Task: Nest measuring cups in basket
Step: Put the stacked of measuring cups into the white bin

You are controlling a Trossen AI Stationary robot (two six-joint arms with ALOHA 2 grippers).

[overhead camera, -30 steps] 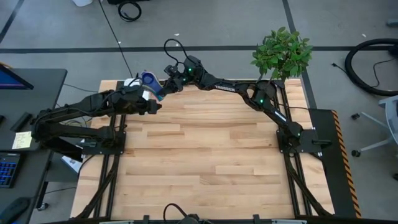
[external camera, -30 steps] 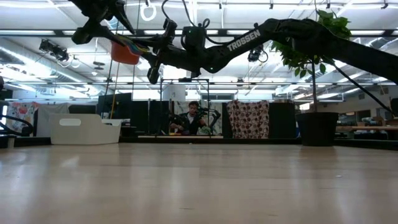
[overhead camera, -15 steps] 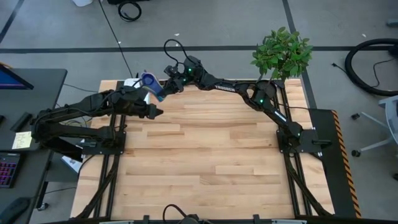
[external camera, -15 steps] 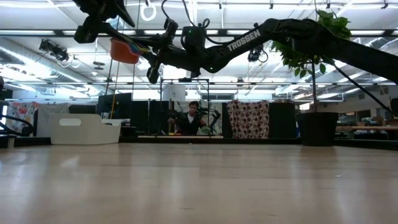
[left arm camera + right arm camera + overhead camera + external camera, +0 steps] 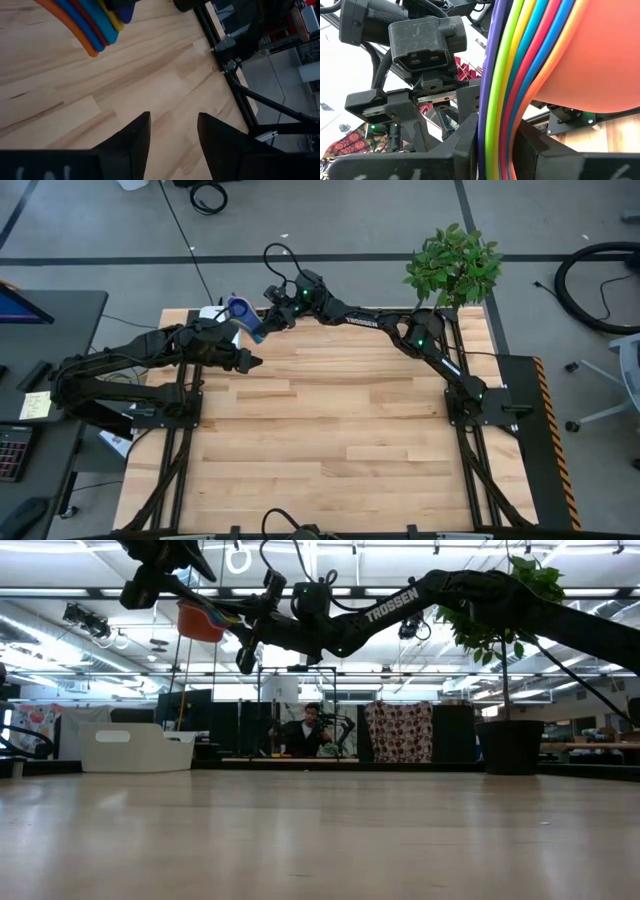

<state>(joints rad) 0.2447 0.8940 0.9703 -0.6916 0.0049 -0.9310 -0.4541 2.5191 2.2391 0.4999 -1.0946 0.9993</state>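
Note:
The measuring cups [image 5: 200, 622] are nested in one stack, orange outermost and dark blue [image 5: 239, 309] innermost. They hang high above the table's far left corner with my right gripper [image 5: 497, 135] shut on them. The white basket [image 5: 135, 747] stands on the table at that corner, below and beside the stack; in the high view the arms mostly hide the basket [image 5: 210, 311]. My left gripper [image 5: 172, 130] is open with nothing between its fingers. It hovers just nearer than the stack [image 5: 85, 25], clear of it; the high view shows this gripper [image 5: 250, 361] too. My right gripper pinches the stacked handles [image 5: 502, 100] between its two fingers, one finger [image 5: 467, 132] on the dark blue side and the other on the orange side. The fingers come about level from the table's right. The stack is lifted clear, its orange bowl [image 5: 600, 55] beyond the fingertips.
A potted plant [image 5: 455, 265] stands at the table's far right corner, its dark pot [image 5: 510, 745] on the table. The wide wooden tabletop [image 5: 340, 440] stretches toward the near edge. A person sits in the room behind the table.
My left gripper has turned at the wrist, and its fingertips have swung a little toward the near edge, away from the stack. My right gripper and the cups have kept still.

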